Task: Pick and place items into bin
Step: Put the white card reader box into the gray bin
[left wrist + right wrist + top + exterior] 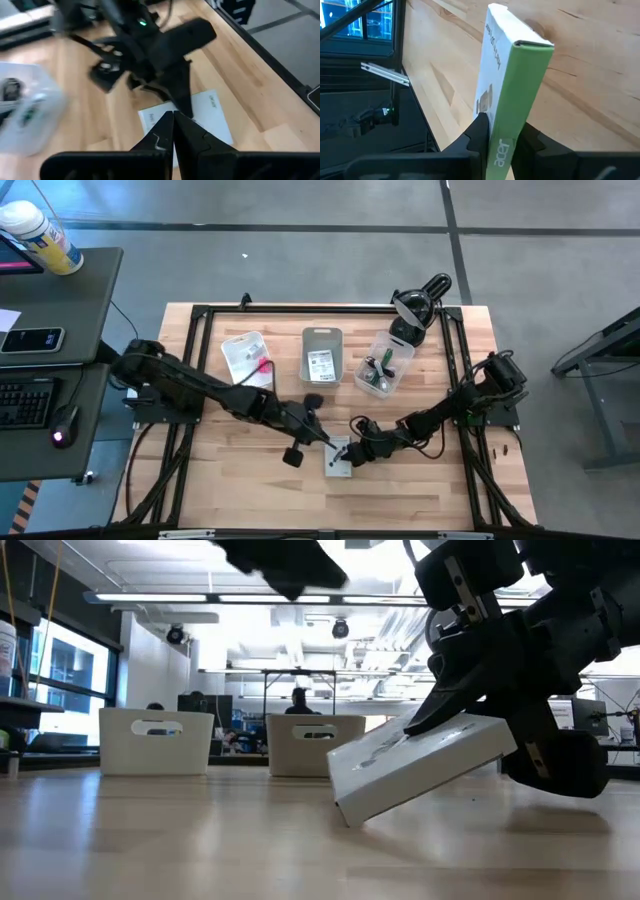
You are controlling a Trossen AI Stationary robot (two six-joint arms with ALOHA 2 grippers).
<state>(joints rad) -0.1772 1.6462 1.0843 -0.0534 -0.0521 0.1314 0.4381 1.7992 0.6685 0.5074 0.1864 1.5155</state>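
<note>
My right gripper [501, 134] pinches a flat white box with a green edge [512, 80], fingers clamped on both faces. The box [420, 768] is tilted, one lower corner on the wooden table [200, 840], the other end lifted; from above it sits near the front middle of the table [339, 457]. My left gripper [173, 131] hovers just above it, fingers pressed together, holding nothing. Three bins stand at the back: left bin [246, 358], middle bin [322, 354], right bin [383, 366].
</note>
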